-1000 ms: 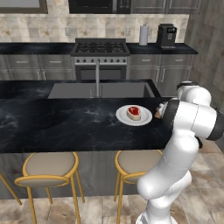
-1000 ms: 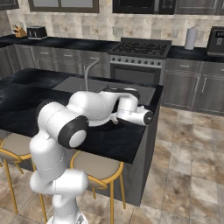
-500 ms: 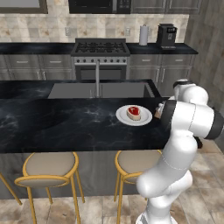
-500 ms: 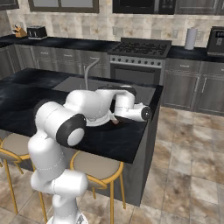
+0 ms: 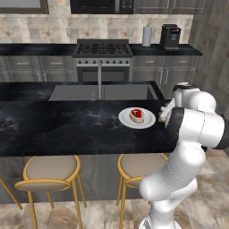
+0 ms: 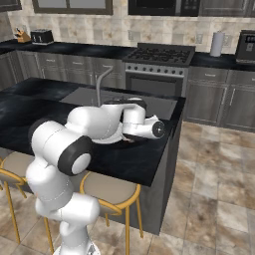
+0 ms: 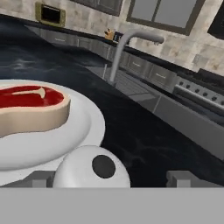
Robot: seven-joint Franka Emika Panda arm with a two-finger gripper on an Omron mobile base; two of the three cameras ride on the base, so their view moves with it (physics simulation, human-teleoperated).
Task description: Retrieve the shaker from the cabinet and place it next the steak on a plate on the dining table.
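On the black marble counter (image 5: 67, 123), the gripper (image 7: 109, 180) has just spread wide around the shaker (image 7: 92, 167), now standing free between its tips just beside the plate (image 7: 83, 131) with the steak (image 7: 33, 109), so placement looks done.

Round white plate (image 5: 126, 120) with reddish steak (image 5: 137, 114) blocks left; curved grey faucet (image 5: 99, 79) beyond; black marble counter (image 5: 67, 127) bare elsewhere.
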